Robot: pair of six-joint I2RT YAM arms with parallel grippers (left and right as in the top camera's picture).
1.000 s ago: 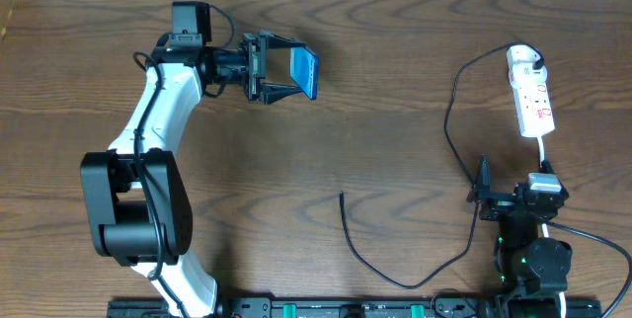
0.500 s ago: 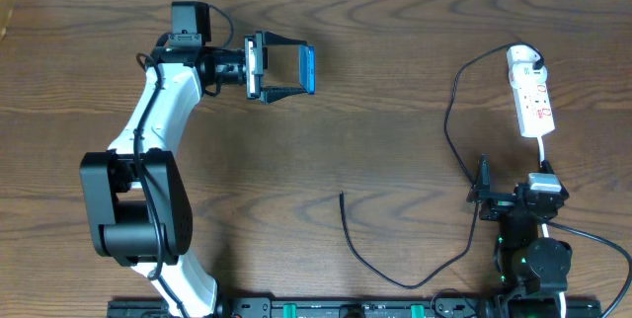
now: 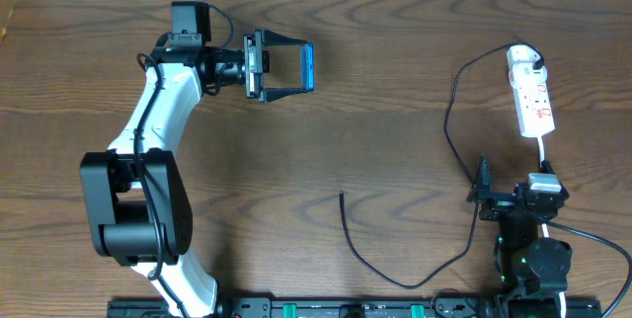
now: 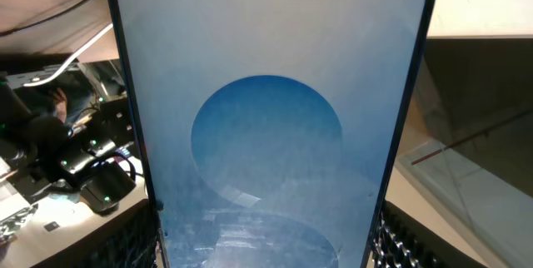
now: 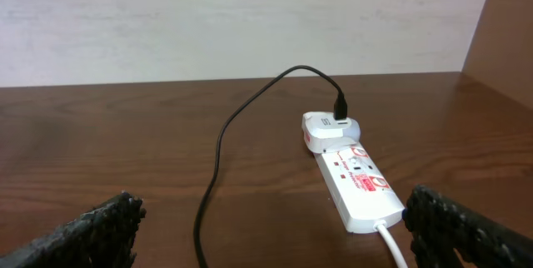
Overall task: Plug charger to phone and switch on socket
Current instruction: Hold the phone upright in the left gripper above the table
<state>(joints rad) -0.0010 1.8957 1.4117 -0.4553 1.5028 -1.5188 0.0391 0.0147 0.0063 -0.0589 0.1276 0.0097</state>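
In the overhead view my left gripper (image 3: 304,68) is shut on the phone (image 3: 309,68), held above the table at the back left and seen edge-on. The left wrist view is filled by the phone (image 4: 266,135), its blue screen with a darker circle, with the fingers (image 4: 133,247) pressed against both long edges. The white socket (image 3: 534,99) lies at the back right, and the charger's white adapter (image 3: 523,58) is plugged into its far end. The black charger cable (image 3: 449,140) loops down to a free tip (image 3: 342,196) mid-table. My right gripper (image 3: 515,182) stands open just in front of the socket (image 5: 358,186).
The socket's white cord (image 5: 391,243) runs back toward the right arm's base (image 3: 533,259). A black rail (image 3: 346,308) lines the table's front edge. A pale wall (image 5: 250,18) rises behind the table's far edge.
My left wrist has rolled, turning the phone from screen partly upward to edge-on. The right arm, cable and socket have not moved.
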